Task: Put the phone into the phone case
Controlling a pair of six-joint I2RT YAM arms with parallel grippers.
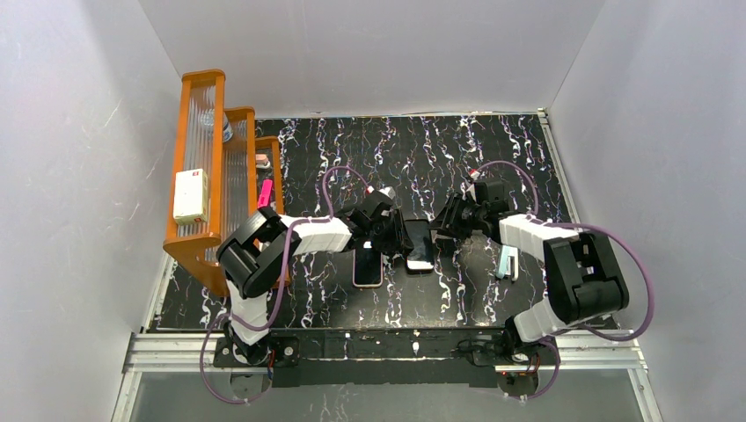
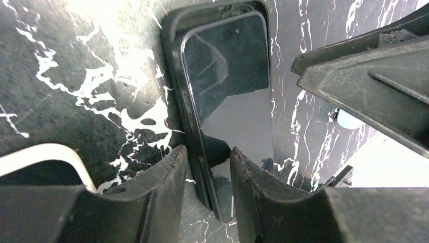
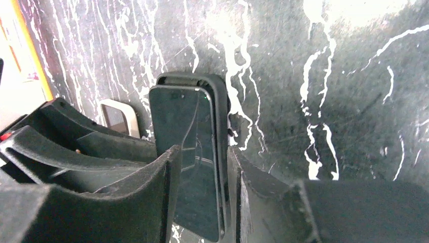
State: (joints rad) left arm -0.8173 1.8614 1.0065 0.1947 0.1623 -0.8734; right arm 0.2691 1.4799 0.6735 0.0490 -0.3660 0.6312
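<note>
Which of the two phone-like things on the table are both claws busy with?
The glossy black phone, on the right: the left gripper and right gripper both straddle it. The pink-rimmed phone lies beside it, between no fingers.

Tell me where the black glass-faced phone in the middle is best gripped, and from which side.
Probably across its narrow width, on the two long edges near a short end, coming down from above. The phone lies screen up, askew on a black shell, so those thin edges stand exposed.
</note>
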